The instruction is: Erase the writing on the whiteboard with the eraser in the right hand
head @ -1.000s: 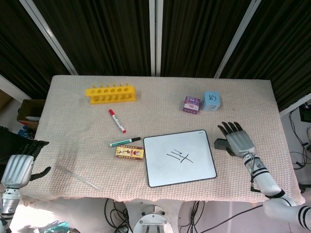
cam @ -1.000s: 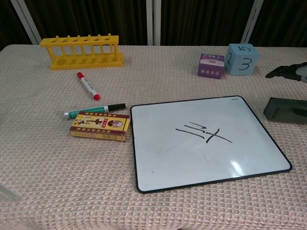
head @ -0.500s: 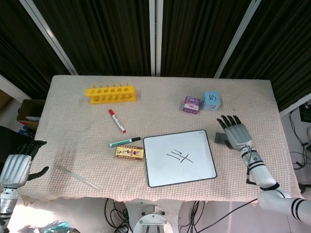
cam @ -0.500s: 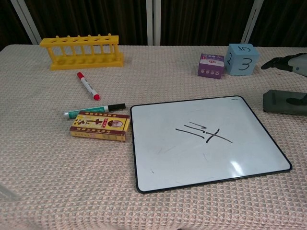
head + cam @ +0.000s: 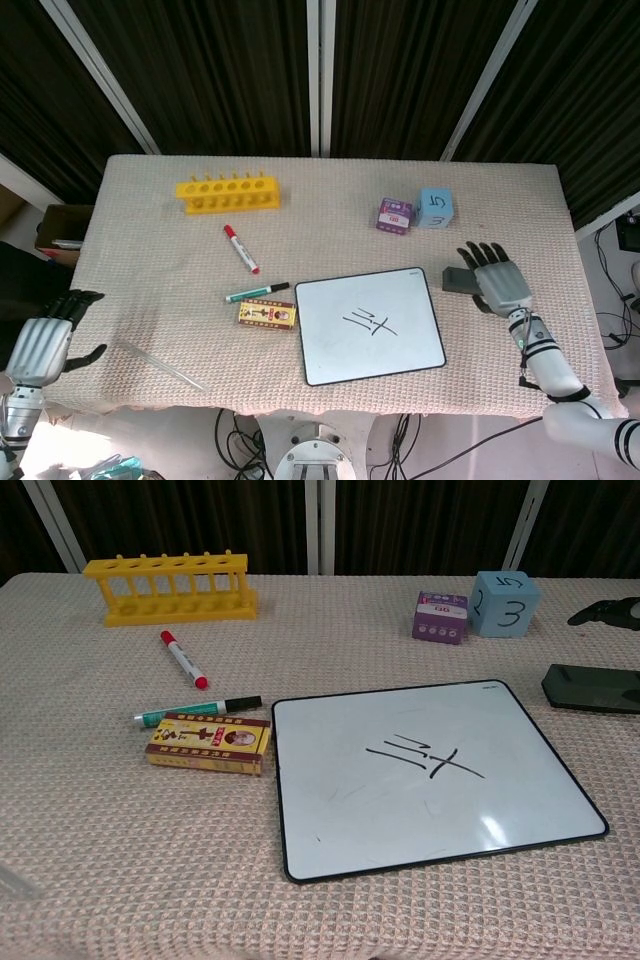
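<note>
The whiteboard (image 5: 370, 326) (image 5: 430, 776) lies flat on the table near its front edge, with black writing (image 5: 369, 322) (image 5: 425, 758) at its middle. A dark grey eraser (image 5: 458, 280) (image 5: 592, 688) sits just off the board's far right corner. My right hand (image 5: 497, 281) lies over the eraser's right end with its fingers stretched out and apart; only the fingertips (image 5: 610, 612) show in the chest view. No grip on the eraser shows. My left hand (image 5: 40, 342) hangs off the table's left edge, fingers apart and empty.
A yellow rack (image 5: 228, 192) stands at the back left. A red marker (image 5: 241, 249), a green marker (image 5: 257, 293) and a yellow box (image 5: 267, 315) lie left of the board. A purple box (image 5: 394, 214) and a blue cube (image 5: 436, 208) stand behind it. A clear rod (image 5: 160, 365) lies front left.
My right hand has shifted away from me and slightly right, and the eraser has slid farther back with it. The left hand has barely moved.
</note>
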{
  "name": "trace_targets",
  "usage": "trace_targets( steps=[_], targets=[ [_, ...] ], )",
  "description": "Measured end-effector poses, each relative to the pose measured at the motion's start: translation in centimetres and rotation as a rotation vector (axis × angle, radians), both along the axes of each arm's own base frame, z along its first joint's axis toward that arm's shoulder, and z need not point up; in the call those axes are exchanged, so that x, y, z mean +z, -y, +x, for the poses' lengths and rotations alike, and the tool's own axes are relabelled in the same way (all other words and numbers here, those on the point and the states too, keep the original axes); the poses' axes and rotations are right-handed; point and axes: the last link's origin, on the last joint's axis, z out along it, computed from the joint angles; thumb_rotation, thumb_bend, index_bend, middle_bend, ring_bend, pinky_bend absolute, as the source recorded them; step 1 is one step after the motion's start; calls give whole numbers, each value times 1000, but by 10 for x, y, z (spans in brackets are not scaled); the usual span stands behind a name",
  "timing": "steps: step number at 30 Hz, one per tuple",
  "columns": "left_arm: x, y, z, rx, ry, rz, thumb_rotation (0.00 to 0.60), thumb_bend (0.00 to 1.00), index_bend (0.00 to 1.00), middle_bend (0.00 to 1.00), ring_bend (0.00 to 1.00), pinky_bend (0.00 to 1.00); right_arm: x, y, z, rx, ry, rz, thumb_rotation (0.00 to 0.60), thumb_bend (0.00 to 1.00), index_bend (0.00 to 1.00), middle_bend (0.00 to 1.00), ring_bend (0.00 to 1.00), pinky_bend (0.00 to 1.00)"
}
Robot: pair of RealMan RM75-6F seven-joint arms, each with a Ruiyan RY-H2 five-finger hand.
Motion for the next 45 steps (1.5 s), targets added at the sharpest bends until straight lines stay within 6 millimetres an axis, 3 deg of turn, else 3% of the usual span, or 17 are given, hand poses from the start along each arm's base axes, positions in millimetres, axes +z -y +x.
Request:
trace_targets(
  steps=[6,13,24,36,45],
  targets=[
    [0,3,-1,5,-5,-3,598,157,222,206,152,254,-14,7,4,-36,-7,16,600,259,0,11,0,0],
    [1,3,-3,10,-1,-4,597,157,223,215,152,255,-28,13,5,-69,1,30,600,259,0,146,21,60],
    [0,4,-4,11,-7,-10,599,157,223,215,152,254,-30,14,3,-67,2,7,600,261,39,229,95,135],
    [-1,4,-5,17,-5,-17,599,157,223,217,152,254,-34,13,2,-57,-3,-18,600,286,169,291,158,201],
    [-2,3,-6,20,-2,-23,599,157,223,217,152,255,-35,13,1,-40,-3,-46,600,301,337,382,270,349]
  ],
)
